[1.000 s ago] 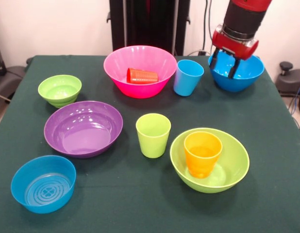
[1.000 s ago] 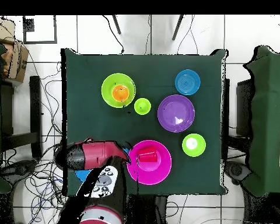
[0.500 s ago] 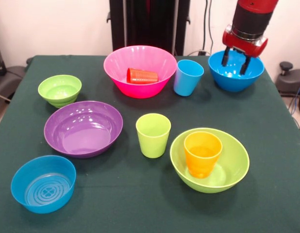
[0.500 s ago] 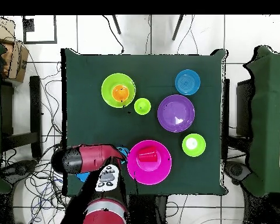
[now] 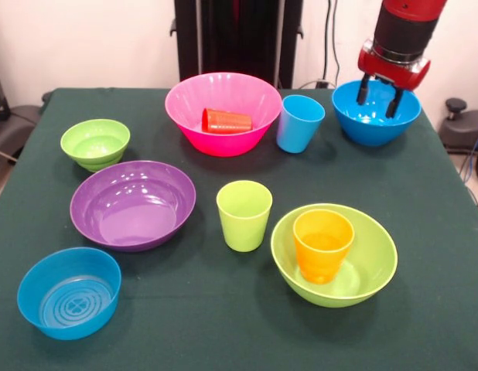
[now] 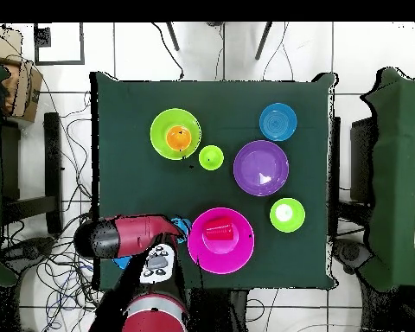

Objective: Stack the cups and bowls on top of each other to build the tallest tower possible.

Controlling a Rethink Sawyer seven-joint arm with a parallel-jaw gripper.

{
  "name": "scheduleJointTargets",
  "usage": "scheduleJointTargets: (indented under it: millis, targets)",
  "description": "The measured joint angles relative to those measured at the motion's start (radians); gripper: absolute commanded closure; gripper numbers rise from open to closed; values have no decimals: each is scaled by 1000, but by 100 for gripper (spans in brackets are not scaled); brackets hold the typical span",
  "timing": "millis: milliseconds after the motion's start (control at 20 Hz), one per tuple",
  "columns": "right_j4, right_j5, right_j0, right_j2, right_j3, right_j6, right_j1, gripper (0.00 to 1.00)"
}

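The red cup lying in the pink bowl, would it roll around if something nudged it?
Probably: the red cup lies on its side, so it could roll, though its taper would likely curve the path. The pink bowl should contain it. Glossy plastic suggests it is light and slippery.

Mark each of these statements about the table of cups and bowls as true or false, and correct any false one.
1. The orange cup stands upright inside the large lime green bowl. True.
2. The red cup stands upright in the purple bowl. False: it lies on its side in the pink bowl.
3. The gripper hangs open over the large blue bowl. True.
4. The lime green cup is nested in the light blue cup. False: both stand apart on the table.
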Motion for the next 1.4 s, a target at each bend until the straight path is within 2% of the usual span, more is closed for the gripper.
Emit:
scheduleJointTargets:
  millis: [250, 350, 400, 800, 1050, 1400]
  targets:
    - [17, -28, 37, -31, 1, 3, 5, 0]
    - [33, -33, 70, -61, 0, 10, 11, 0]
    - [58, -34, 118, -106, 1, 26, 20, 0]
    - [143, -34, 245, -237, 1, 130, 43, 0]
    - [164, -34, 260, -273, 1, 162, 53, 0]
    - [146, -34, 244, -294, 1, 162, 73, 0]
